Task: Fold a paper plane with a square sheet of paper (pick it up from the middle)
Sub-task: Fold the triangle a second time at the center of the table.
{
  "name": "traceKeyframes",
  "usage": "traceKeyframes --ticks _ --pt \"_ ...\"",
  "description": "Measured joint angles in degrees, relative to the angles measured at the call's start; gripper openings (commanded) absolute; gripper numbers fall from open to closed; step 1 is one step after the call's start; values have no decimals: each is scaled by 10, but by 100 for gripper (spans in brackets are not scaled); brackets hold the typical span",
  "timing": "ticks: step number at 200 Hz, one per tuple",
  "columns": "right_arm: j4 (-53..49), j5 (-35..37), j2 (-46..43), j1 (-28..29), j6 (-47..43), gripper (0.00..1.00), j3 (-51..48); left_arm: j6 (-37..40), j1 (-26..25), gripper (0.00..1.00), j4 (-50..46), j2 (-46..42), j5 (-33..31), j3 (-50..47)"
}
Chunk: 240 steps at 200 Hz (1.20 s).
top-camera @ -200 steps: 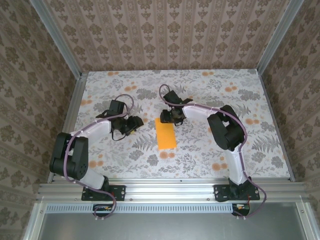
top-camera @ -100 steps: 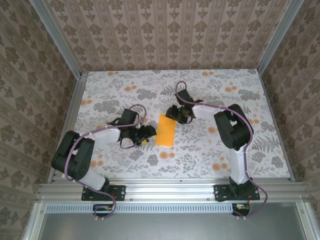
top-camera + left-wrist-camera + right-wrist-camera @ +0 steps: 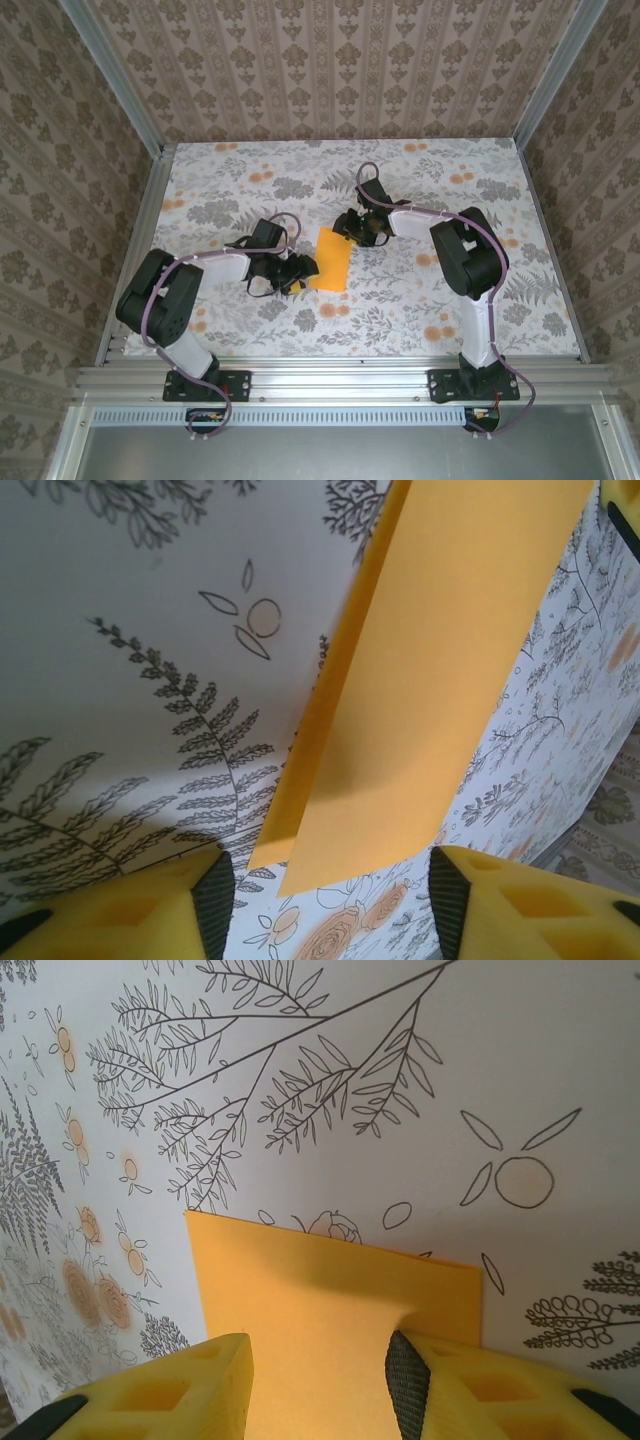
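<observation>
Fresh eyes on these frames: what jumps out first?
The orange-yellow sheet of paper, folded into a narrow rectangle, lies flat mid-table and stands out against the grey floral tablecloth. The left gripper sits at its near left corner and the right gripper at its far right corner. Both have their yellow fingers spread open over the paper's ends.

Overhead + wrist cams (paper [image 3: 331,258] shared)

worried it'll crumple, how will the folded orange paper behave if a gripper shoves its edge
The folded paper looks thin and light, so it would probably slide over the tablecloth with little resistance. Its layers seem to gape along one long edge, so it likely buckles or springs open if shoved.
</observation>
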Motion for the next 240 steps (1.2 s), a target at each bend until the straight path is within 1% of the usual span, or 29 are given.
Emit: traceKeyframes --ticks 39,68,88,108,135,162,199,234,240 --pt "0 0 0 -1 0 44 0 -6 -6 41 26 10 7 0" --pt "1 -2 0 -1 0 44 -2 -17 -7 33 57 19 27 0" --pt "3 -5 0 -1 0 44 -3 -19 -7 31 62 21 30 0" --pt "8 -12 -2 -4 0 44 -5 -21 -7 31 68 22 30 0" --pt "11 -16 -2 -6 -1 44 -7 -28 -6 41 102 22 31 -3" --pt "13 -20 -2 -7 -1 44 -8 -30 -6 47 147 20 35 -18" --pt "22 -28 -3 -9 0 44 -14 -28 -11 47 181 18 47 -29" --pt "22 -28 -3 -9 0 44 -14 -25 -38 46 201 17 51 -39" --pt "22 -28 -3 -9 0 44 -14 -25 -41 44 203 17 51 -42"
